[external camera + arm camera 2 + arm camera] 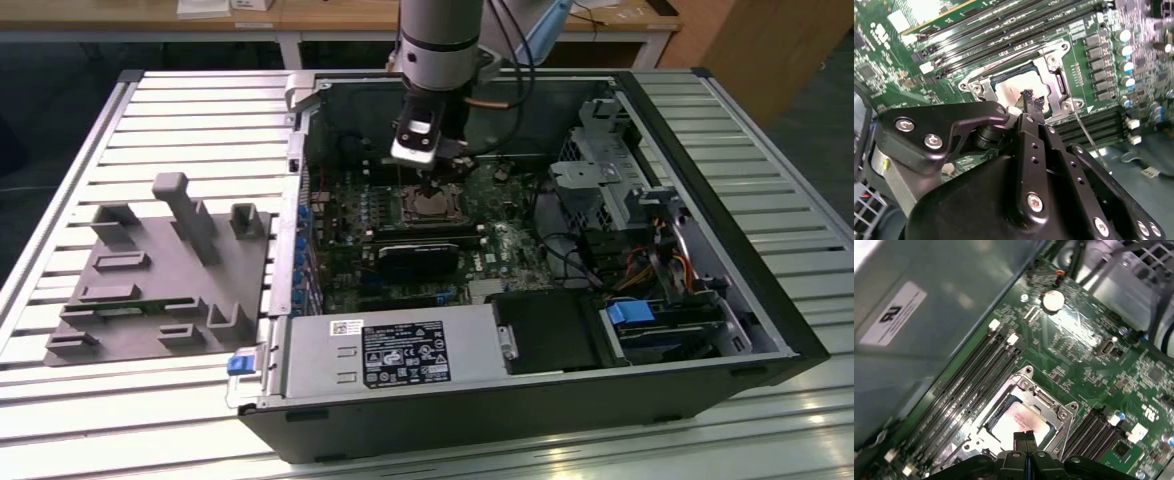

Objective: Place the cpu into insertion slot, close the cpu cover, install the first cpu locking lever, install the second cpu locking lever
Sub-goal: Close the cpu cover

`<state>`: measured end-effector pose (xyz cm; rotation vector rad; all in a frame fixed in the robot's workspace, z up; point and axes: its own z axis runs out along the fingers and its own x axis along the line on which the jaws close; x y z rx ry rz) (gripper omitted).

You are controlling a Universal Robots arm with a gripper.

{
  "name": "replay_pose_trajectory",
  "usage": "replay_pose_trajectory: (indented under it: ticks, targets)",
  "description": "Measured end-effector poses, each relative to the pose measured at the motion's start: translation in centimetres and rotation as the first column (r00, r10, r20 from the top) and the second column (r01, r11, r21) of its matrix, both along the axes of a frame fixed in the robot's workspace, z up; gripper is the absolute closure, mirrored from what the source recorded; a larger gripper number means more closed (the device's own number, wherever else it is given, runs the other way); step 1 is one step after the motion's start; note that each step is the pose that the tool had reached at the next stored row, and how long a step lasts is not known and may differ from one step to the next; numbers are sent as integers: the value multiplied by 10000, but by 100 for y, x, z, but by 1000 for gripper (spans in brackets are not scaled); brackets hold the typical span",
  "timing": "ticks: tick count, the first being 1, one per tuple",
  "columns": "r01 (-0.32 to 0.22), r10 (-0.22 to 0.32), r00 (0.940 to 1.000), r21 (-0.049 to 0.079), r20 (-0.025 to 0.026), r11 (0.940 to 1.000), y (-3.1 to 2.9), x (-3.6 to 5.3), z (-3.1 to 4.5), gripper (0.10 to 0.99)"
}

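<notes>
Silver-grey, flat and square, the cpu point(1016, 421) sits in the slot point(1072, 409), framed by the thin metal cover point(1044, 399). The black gripper point(1024, 436) is pressed shut, empty, tips over the cpu; contact unclear. In the exterior view, a black block point(414, 257) lies at six o'clock.

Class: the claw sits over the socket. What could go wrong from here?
The claw hangs closed right over the cpu, which is framed by the cpu cover; pressing off-centre might scratch the chip or bend the thin frame.
A thin locking lever juts out beside the cover; the claw's broad black body could snag it.
Memory slots lie close alongside, so a sideways slip may strike them.
</notes>
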<state>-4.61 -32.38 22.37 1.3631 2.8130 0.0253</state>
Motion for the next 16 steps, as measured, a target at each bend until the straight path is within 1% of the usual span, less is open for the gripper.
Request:
replay_pose_trajectory:
  ticks: [2, 4, 6, 8, 12, 14, 16]
  targets:
    - [-364, 364, 9993, -26, -1, 9993, 0, 0, -1, 980]
    - [-722, 722, 9974, -38, -1, 9974, 0, 0, -3, 980]
    - [-1086, 1086, 9941, -48, -2, 9941, 0, 0, -4, 980]
    - [-1443, 1443, 9895, -51, -2, 9895, 0, 0, -5, 980]
    - [-2161, 2161, 9764, -59, -4, 9763, 0, 0, -7, 980]
    - [-2510, 2510, 9680, -62, -4, 9680, 0, 0, -9, 980]
    - [-2862, 2862, 9582, -62, -5, 9582, 0, 0, -10, 980]
